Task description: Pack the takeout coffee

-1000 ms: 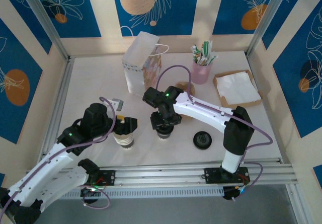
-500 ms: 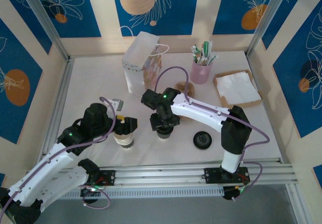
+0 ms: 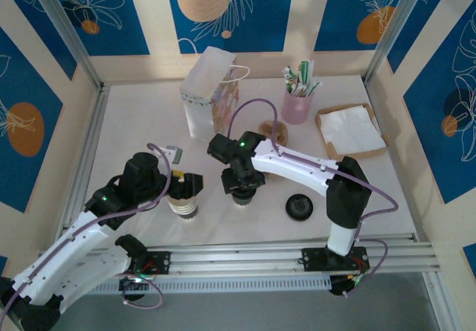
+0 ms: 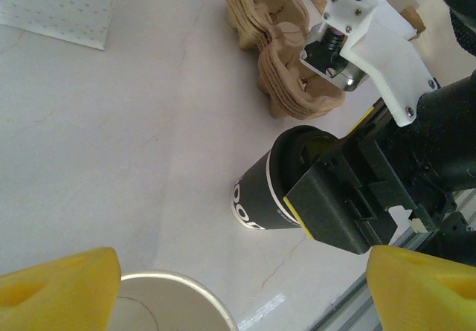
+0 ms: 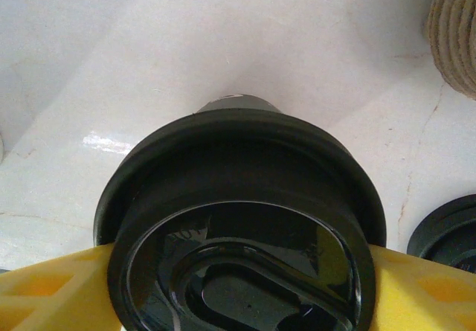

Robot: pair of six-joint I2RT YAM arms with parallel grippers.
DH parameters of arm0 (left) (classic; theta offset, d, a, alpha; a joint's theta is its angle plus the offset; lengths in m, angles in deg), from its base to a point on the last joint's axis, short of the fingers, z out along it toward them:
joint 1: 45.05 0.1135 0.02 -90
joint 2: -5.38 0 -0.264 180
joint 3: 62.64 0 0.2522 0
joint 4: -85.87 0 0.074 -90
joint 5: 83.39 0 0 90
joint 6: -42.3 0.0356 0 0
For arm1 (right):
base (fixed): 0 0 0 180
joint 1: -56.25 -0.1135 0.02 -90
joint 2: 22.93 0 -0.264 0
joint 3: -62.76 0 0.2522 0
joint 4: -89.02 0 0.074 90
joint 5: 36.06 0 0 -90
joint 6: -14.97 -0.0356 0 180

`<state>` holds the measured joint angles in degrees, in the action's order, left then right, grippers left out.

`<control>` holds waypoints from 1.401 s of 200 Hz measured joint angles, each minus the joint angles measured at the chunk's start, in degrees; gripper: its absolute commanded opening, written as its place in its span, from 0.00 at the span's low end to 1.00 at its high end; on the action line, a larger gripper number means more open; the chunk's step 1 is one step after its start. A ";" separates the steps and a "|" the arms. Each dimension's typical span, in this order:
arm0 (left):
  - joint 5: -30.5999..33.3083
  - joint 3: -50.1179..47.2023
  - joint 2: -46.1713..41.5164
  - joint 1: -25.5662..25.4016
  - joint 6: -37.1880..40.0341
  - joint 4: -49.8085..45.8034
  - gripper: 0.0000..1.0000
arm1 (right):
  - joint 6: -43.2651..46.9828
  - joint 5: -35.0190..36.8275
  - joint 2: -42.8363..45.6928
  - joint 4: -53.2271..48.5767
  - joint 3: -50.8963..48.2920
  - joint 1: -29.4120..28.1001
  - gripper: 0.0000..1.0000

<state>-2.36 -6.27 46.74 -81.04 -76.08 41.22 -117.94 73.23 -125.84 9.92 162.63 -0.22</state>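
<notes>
Right arm (image 3: 297,164) has barely moved over the last second, wrist head still over the takeout coffee (image 3: 240,195); left arm (image 3: 111,204) and everything on the desk (image 3: 134,137) are unchanged, the coffee still standing on it. Right jaws: partly spread, yellow pads (image 5: 416,279) meeting the black lid (image 5: 238,219) rim on both sides, which reads as a grip at lid height, no lift yet. So my take: grasp is set, next is raise and carry to the paper bag (image 3: 210,93), which stands well beyond the right jaws, upright. Watch that the lid doesn't pop off if it alone takes the load. Left jaws: wide open, holding nothing, hovering over the rim of the stack of lidless cups (image 4: 163,301). Loose black lid (image 3: 299,207) lies just to the right of the right jaws; pulp cup carriers (image 4: 279,56) just beyond them. Desk is white, marble-look, glossy, aluminium rail on the near edge. Walls are blue panels with orange discs and leaf outlines, between cream strips.
</notes>
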 measured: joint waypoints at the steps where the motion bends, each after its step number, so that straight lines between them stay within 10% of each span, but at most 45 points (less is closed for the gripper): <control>1: -0.02 0.00 0.00 0.00 0.00 0.00 0.86 | 0.00 -0.02 0.04 0.04 -0.07 0.00 0.74; 225: -0.02 0.00 0.07 0.00 -0.02 0.00 0.86 | 0.46 -0.72 0.50 -3.41 3.02 -0.52 0.92; 280: -0.02 0.00 0.13 0.00 -0.13 0.02 0.86 | 0.52 -1.29 6.86 -2.97 2.05 -1.22 0.82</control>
<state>-2.38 -6.27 46.87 -81.04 -76.21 41.24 -117.42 71.94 -118.98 6.94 164.69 -1.45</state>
